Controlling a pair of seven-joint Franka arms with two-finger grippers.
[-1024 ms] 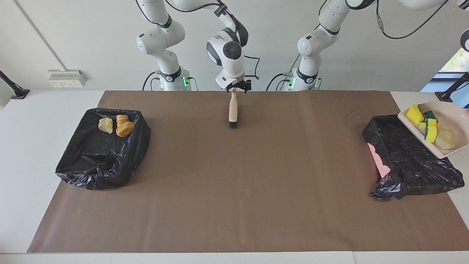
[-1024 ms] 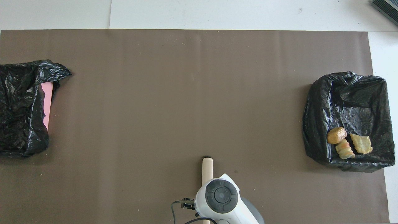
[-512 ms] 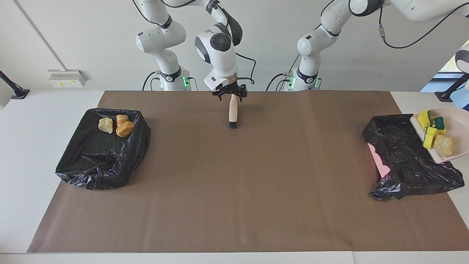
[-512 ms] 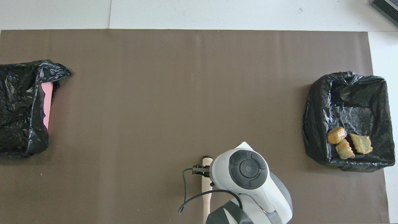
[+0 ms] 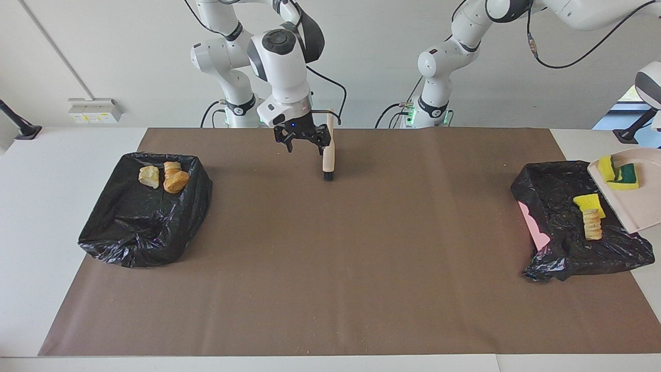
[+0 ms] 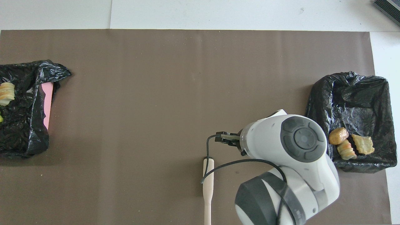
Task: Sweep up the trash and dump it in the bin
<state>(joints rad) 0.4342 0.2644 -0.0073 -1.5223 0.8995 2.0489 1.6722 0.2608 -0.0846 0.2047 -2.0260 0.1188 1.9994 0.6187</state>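
A pale pink dustpan [image 5: 638,204] hangs tilted over the black-bagged bin [image 5: 560,243] at the left arm's end of the table. It is carried by my left arm, whose gripper is out of view. Of the trash, a yellow, green-backed sponge bit [image 5: 619,173] still lies on the pan. A yellow sponge bit [image 5: 586,200] and the striped roll [image 5: 592,225] lie in the bin; the roll [image 6: 6,93] also shows in the overhead view. My right gripper [image 5: 304,149] hangs open and empty over the mat beside the beige brush [image 5: 327,155], which lies flat [image 6: 208,178].
A second black-bagged bin [image 5: 134,232] at the right arm's end of the table holds three crusty lumps [image 5: 166,177]. A pink wall [image 5: 536,230] shows through the first bin's bag. A brown mat [image 5: 330,268] covers the table.
The dustpan has tilted more steeply, and the roll and one sponge bit have slid off it into the bin. My right gripper has left the brush handle and swung toward the right arm's end.
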